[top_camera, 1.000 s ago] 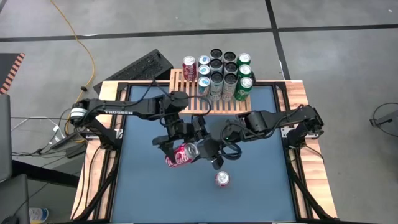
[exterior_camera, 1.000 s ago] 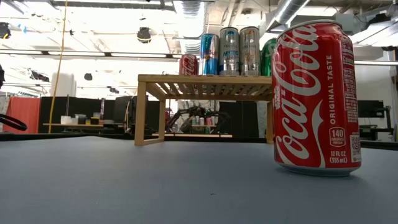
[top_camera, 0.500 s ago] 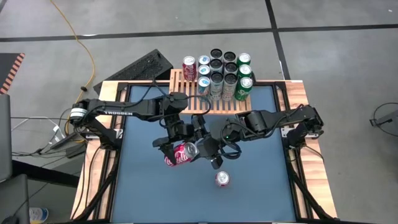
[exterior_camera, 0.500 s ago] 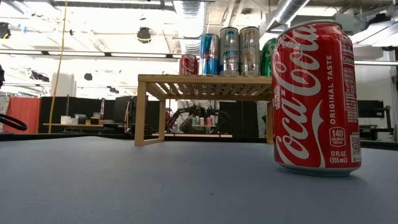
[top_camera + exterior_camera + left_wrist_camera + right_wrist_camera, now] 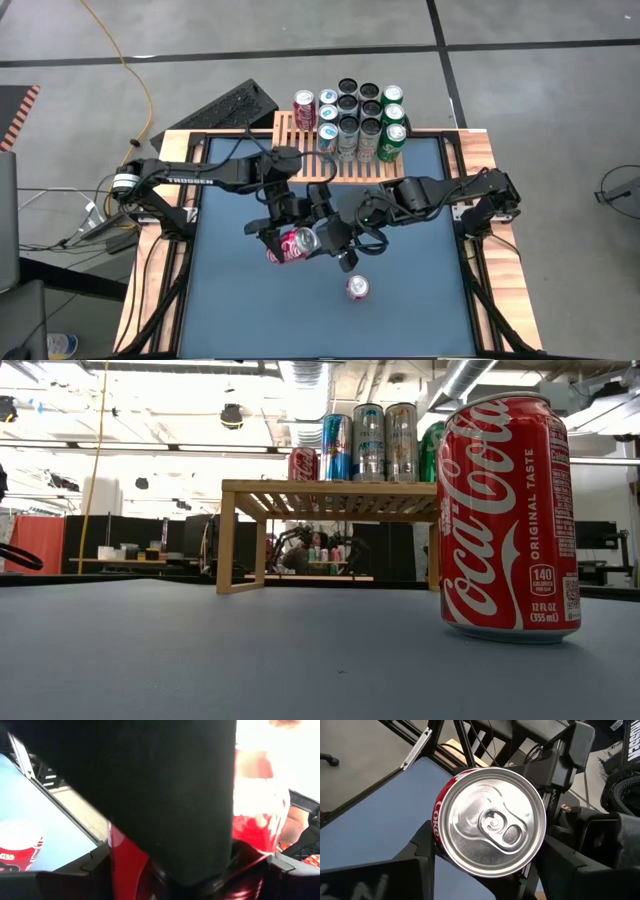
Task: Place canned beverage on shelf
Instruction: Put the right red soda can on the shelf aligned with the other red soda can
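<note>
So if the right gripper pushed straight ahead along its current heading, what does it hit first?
The red can lying on its side, lid end facing the right gripper. Its fingers already flank it, so there is almost no free travel. Just beyond, on the can's far side, is the left gripper, though depth there is hard to judge.

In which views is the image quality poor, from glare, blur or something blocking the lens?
Left wrist view: a dark finger blocks most of the frame, and the held red can is blurred and washed out by glare. Low view: bright ceiling lights overexpose the background; the standing can is sharp. Right wrist view: the can's top is sharp.
</note>
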Controlling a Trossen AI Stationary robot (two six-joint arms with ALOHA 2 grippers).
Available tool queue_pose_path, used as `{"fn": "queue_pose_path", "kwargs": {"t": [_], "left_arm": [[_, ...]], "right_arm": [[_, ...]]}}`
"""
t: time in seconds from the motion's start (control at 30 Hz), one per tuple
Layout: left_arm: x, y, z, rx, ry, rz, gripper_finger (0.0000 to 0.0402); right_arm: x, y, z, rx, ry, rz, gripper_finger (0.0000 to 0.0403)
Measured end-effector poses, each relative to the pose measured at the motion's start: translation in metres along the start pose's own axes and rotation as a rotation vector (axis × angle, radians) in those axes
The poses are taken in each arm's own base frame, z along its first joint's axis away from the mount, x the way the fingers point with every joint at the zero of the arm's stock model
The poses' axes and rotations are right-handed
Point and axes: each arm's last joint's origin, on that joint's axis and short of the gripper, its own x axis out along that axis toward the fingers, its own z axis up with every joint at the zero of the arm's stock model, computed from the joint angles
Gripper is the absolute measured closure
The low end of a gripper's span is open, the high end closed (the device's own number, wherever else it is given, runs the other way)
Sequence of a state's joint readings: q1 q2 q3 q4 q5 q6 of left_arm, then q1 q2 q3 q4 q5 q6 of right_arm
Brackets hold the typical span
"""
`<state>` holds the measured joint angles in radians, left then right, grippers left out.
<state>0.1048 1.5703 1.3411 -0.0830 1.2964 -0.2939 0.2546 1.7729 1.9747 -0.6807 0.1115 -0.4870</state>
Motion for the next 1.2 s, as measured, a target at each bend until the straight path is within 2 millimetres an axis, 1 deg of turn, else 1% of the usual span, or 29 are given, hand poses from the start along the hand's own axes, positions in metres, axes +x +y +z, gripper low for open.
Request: {"fn": "queue_pose_path", "kwargs": {"t": [0.1, 0.2, 0.27, 0.33, 0.43, 0.57, 0.73, 0.9, 1.03, 1.13, 1.2], "left_arm": [[-0.003, 0.001, 0.000, -0.003, -0.004, 0.003, 0.0096], [-0.008, 0.002, 0.002, 0.005, -0.015, 0.019, 0.0087], [-0.011, 0.001, 0.003, 0.020, -0.021, 0.022, 0.0091], [-0.015, 0.001, 0.005, 0.033, -0.031, 0.027, 0.0100], [-0.019, 0.001, 0.008, 0.040, -0.043, 0.023, 0.0108], [-0.020, 0.002, 0.010, 0.043, -0.051, 0.015, 0.0108], [-0.020, 0.001, 0.010, 0.028, -0.046, 0.001, 0.0106], [-0.024, 0.001, 0.011, 0.030, -0.051, 0.003, 0.0106], [-0.032, 0.004, 0.012, 0.029, -0.072, 0.042, 0.0106], [-0.042, 0.007, 0.013, 0.026, -0.100, 0.094, 0.0105], [-0.050, 0.008, 0.014, 0.022, -0.127, 0.144, 0.0105]], "right_arm": [[-0.001, 0.003, 0.001, -0.007, 0.017, -0.027, 0.0182], [-0.009, 0.009, 0.006, -0.019, 0.049, -0.090, 0.0181], [-0.013, 0.012, 0.008, -0.026, 0.064, -0.131, 0.0180], [-0.021, 0.017, 0.012, -0.030, 0.073, -0.167, 0.0180], [-0.028, 0.018, 0.015, -0.023, 0.084, -0.210, 0.0180], [-0.028, 0.019, 0.016, -0.009, 0.079, -0.217, 0.0180], [-0.024, 0.013, 0.011, 0.092, 0.085, -0.218, 0.0177], [-0.029, 0.016, 0.014, 0.103, 0.087, -0.241, 0.0149], [-0.048, 0.017, 0.023, 0.094, 0.096, -0.296, 0.0127], [-0.068, 0.022, 0.030, 0.106, 0.131, -0.341, 0.0119], [-0.083, 0.023, 0.037, 0.156, 0.127, -0.382, 0.0118]]}}
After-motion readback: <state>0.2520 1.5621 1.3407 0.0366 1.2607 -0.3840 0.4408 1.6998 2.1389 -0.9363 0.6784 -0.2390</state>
